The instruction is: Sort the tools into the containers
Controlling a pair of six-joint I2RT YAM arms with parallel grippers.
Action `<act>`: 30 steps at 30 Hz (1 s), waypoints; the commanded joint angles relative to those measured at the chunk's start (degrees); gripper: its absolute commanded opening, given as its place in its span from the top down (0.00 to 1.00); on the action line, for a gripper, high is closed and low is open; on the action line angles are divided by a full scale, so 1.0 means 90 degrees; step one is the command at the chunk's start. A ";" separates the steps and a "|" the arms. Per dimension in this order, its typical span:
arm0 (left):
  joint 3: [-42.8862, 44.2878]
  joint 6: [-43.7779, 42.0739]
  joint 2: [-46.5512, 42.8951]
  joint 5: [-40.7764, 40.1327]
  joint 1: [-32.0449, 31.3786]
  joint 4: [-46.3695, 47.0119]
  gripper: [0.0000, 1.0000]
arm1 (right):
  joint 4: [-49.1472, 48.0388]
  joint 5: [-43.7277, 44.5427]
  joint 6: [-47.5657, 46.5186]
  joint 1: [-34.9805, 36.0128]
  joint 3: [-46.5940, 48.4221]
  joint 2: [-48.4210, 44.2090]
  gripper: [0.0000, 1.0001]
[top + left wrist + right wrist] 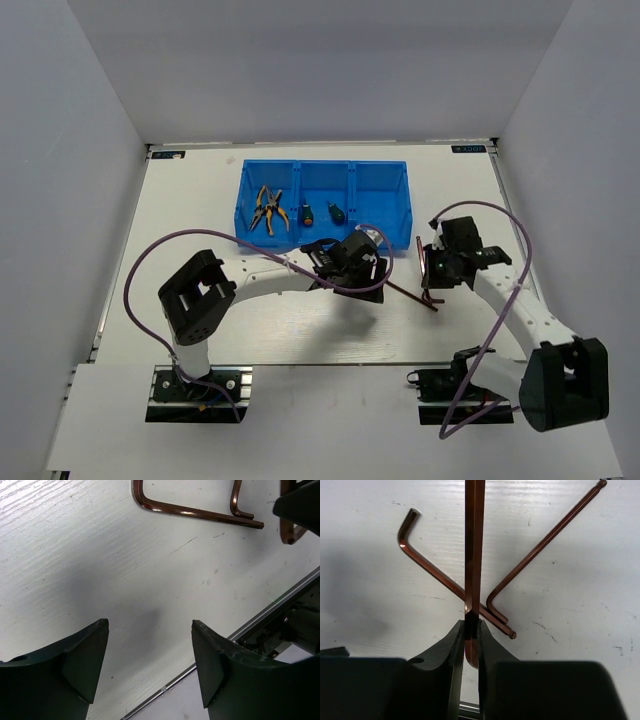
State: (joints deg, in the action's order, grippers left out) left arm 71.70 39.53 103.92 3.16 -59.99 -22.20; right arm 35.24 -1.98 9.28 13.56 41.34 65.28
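— So, why is the right claw pinched shut on that hex key?
— Likely to carry it off the counter. The blue bin sits at its eleven o'clock, right compartment looking free. Meanwhile the left claw gapes wide, holding nothing.

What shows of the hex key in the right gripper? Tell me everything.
The hex key is a thin, coppery-brown metal bar with flat faces. The right gripper is shut on one end. It runs straight out from the fingers past the picture's top edge, and its bend shows by the fingertips. It crosses one other key on the table; contact cannot be told.
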 commanded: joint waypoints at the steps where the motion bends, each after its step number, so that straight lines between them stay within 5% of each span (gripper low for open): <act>1: -0.0018 0.0042 -0.0453 -0.0097 -0.0034 0.0093 0.23 | 0.0078 -0.0229 -0.0229 -0.0013 0.0260 -0.0571 1.00; 14: -0.0652 0.0422 -0.1498 -0.1093 -0.0034 0.0142 0.21 | -0.0663 -0.1528 -0.0572 0.0065 0.1226 -0.0291 1.00; 21: -0.0887 0.0549 -0.1673 -0.1025 -0.0034 0.0328 0.21 | -0.1396 -0.1411 -0.0631 0.0182 0.3012 0.1905 1.00; 25: -0.0828 0.0549 -0.1547 -0.0947 -0.0034 0.0328 0.21 | -0.1056 -0.1177 -0.0679 0.0261 0.4815 0.3873 1.00; 30: -0.0887 0.0549 -0.1547 -0.0888 -0.0034 0.0445 0.21 | -0.0801 -0.0757 -0.0904 0.0388 0.6059 0.5020 1.00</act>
State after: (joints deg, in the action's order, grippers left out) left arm 64.10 44.05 90.94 -5.15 -60.03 -19.90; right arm 27.68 -11.03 3.09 16.38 90.48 108.53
